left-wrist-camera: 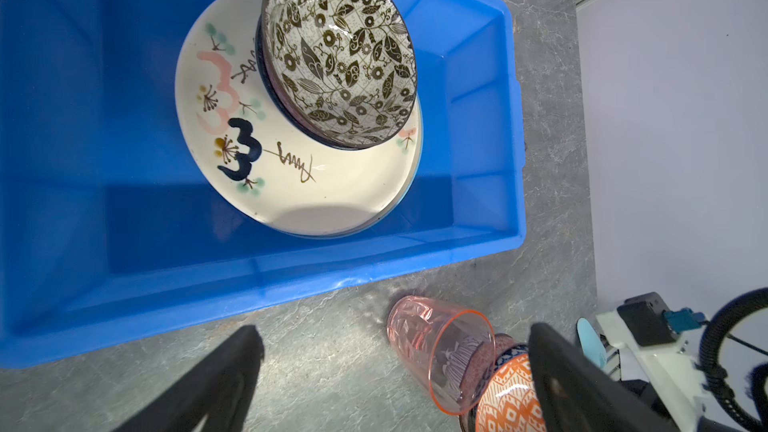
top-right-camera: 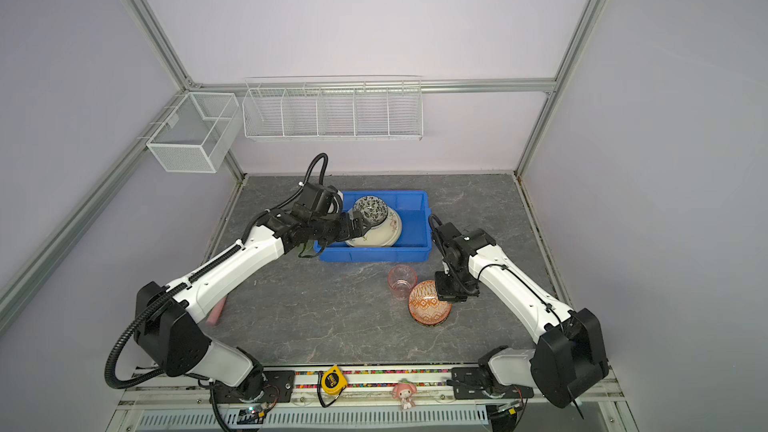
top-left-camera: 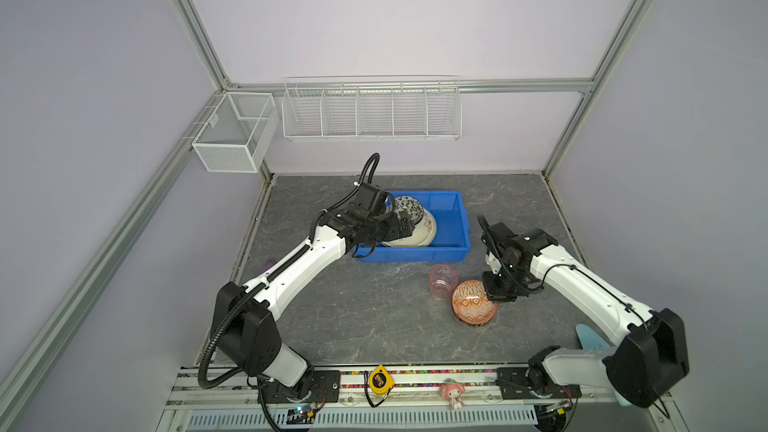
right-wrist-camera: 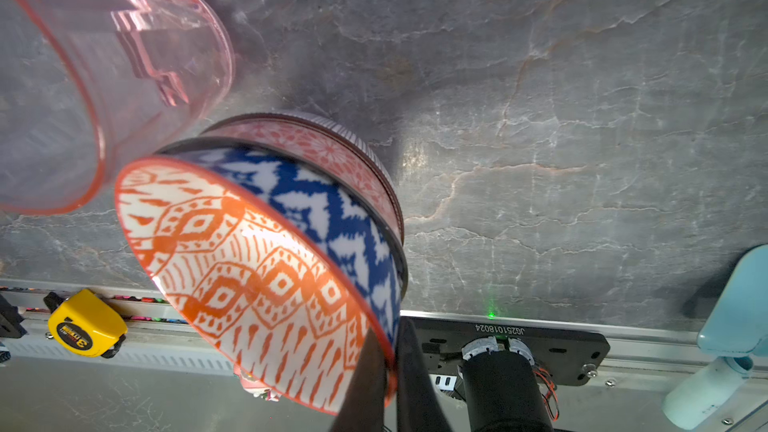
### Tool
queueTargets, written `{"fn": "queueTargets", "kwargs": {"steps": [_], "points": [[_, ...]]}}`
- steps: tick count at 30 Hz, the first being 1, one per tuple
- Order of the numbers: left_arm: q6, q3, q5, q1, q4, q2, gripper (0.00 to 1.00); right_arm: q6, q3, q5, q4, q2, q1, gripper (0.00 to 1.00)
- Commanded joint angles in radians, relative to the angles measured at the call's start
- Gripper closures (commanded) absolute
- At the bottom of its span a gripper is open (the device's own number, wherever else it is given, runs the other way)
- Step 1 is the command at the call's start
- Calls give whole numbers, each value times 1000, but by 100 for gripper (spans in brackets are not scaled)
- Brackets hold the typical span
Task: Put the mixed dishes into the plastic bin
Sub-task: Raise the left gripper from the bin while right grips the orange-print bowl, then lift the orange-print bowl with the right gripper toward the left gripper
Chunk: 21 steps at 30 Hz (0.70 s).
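Note:
The blue plastic bin (top-left-camera: 451,207) (top-right-camera: 413,205) (left-wrist-camera: 83,139) holds a cream plate marked "3" (top-left-camera: 429,231) (left-wrist-camera: 299,176) with a black-floral bowl (top-left-camera: 409,206) (top-right-camera: 370,209) (left-wrist-camera: 340,51) resting on it. My left gripper (top-left-camera: 405,228) (top-right-camera: 359,224) (left-wrist-camera: 395,332) hangs open and empty over the bin's left part, beside the plate. In front of the bin a pink cup (top-left-camera: 443,282) (top-right-camera: 402,280) (right-wrist-camera: 104,76) stands upright. Next to it an orange-patterned bowl (top-left-camera: 473,303) (top-right-camera: 428,305) (right-wrist-camera: 249,276) is nested in a red-patterned bowl (right-wrist-camera: 332,147). My right gripper (top-left-camera: 496,290) (right-wrist-camera: 392,351) is shut on the orange bowl's rim.
White wire baskets (top-left-camera: 370,112) hang on the back wall. A light-blue spatula (top-left-camera: 590,338) (right-wrist-camera: 731,305) lies under the right arm, and a pink object (top-right-camera: 216,313) lies under the left arm. A yellow tape measure (top-left-camera: 380,380) and a pink figurine (top-left-camera: 451,394) sit on the front rail.

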Motion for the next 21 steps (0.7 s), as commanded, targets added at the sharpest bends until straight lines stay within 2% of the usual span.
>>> {"fn": "queueTargets", "kwargs": {"steps": [1, 10, 21], "points": [[-3, 19, 21, 0, -8, 8, 1, -2, 39, 8, -30, -20, -4, 93], [10, 40, 29, -37, -53, -4, 1, -16, 84, -1, -74, -50, -26, 93], [50, 186, 25, -213, -123, 87, 0, -42, 202, -40, -136, -67, -36, 93]]}}
